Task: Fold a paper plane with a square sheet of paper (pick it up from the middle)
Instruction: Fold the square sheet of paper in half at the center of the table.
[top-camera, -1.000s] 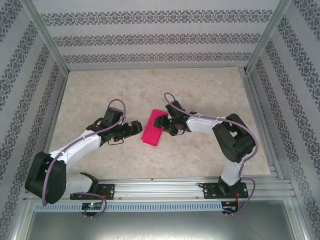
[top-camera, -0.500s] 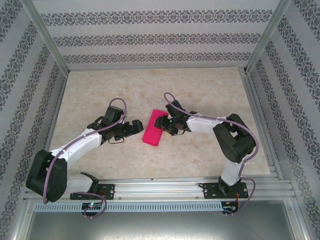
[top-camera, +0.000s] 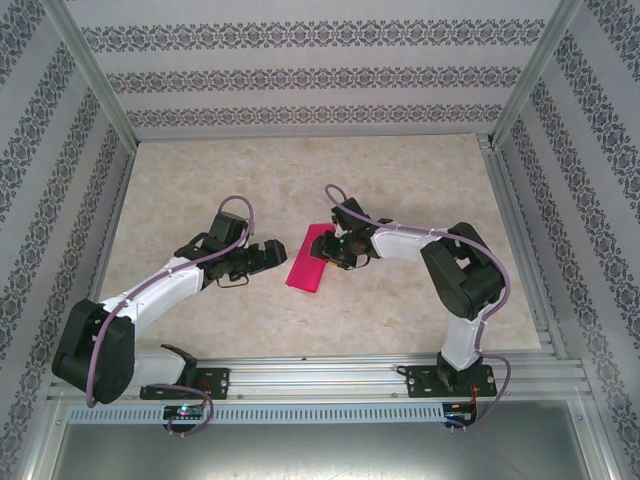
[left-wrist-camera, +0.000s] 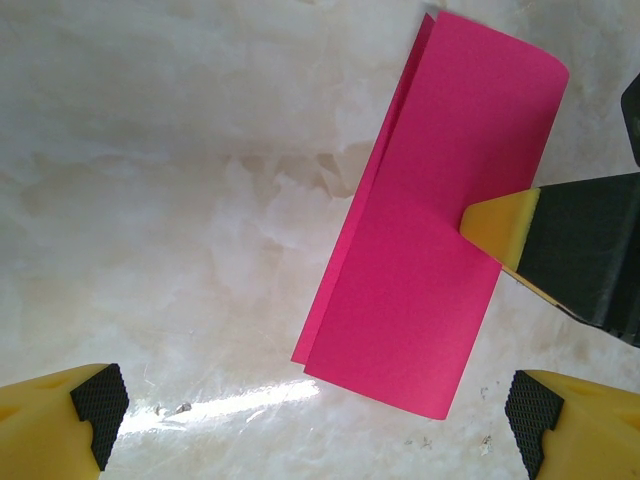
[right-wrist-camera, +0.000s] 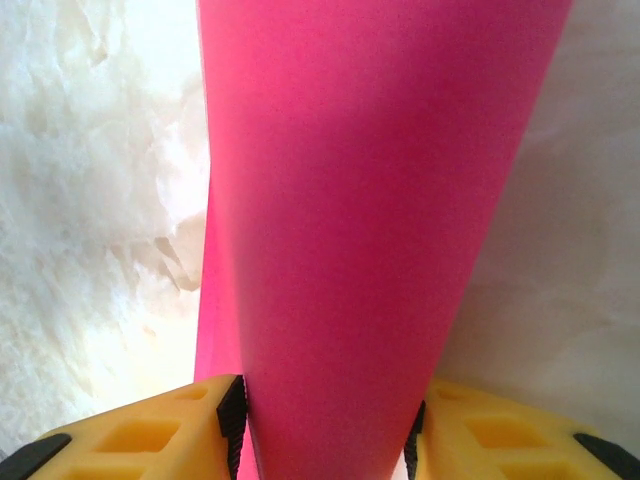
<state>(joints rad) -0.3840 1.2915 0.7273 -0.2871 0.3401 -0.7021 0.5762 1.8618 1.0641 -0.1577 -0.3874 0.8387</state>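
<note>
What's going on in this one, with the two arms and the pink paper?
The square sheet of paper, already folded in half, lies on the table between the arms. The right gripper has its fingers either side of the sheet's right edge; whether it grips is unclear. The left gripper hangs open just left of the sheet, not touching it.

Both arms reach in from the table's near edge toward its middle, wrists facing each other. The left arm (top-camera: 160, 285) stretches low from the near-left corner, forearm angled up and right, its jaws spread wide with the yellow fingertips (left-wrist-camera: 95, 405) far apart. The right arm (top-camera: 450, 270) bends sharply at the elbow and runs left. Its jaws are narrowed, with the yellow fingers (right-wrist-camera: 150, 430) pressed against either side of the square sheet of paper (top-camera: 306, 262).
</note>
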